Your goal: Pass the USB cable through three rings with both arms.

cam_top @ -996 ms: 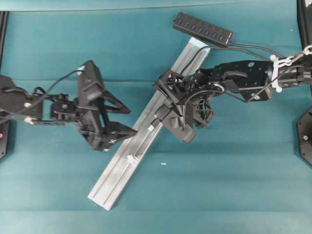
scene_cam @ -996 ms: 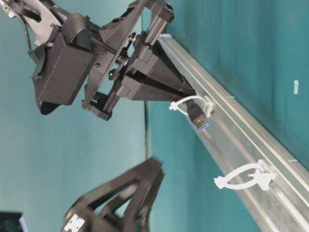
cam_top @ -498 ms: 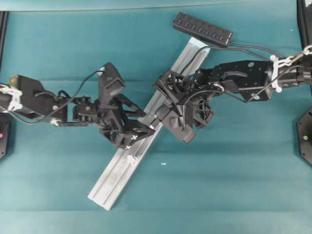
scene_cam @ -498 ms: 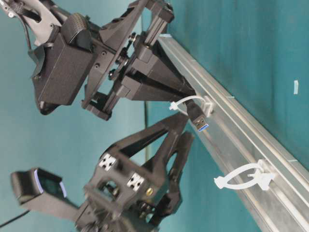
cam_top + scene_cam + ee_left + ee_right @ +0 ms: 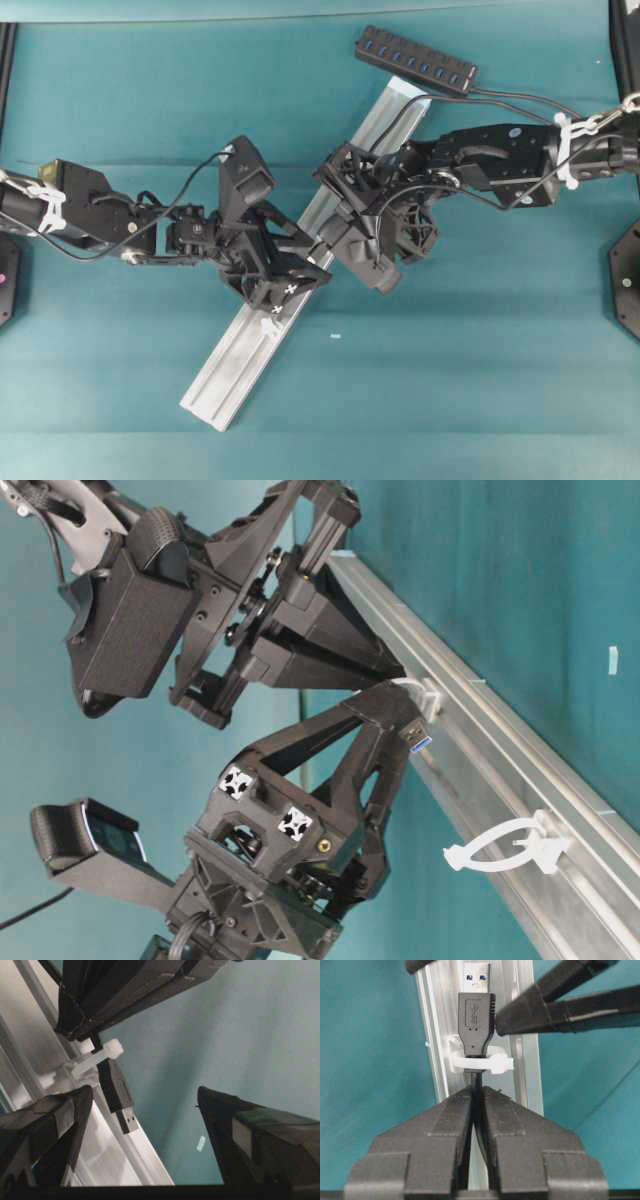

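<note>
We record one work surface, a table [image 5: 120,90] covered in teal cloth, showing faint horizontal creases in the overhead view. Lying directly on it: one long silver aluminium rail [image 5: 225,375], set diagonally from lower left to upper right; one black multi-port hub [image 5: 415,60] with a row of blue ports, resting at the rail's upper end, whether touching we cannot tell; one tiny pale scrap [image 5: 335,336] on the cloth just right of the rail's lower half. Dark fixtures sit at the left and right edges, details unclear.
</note>
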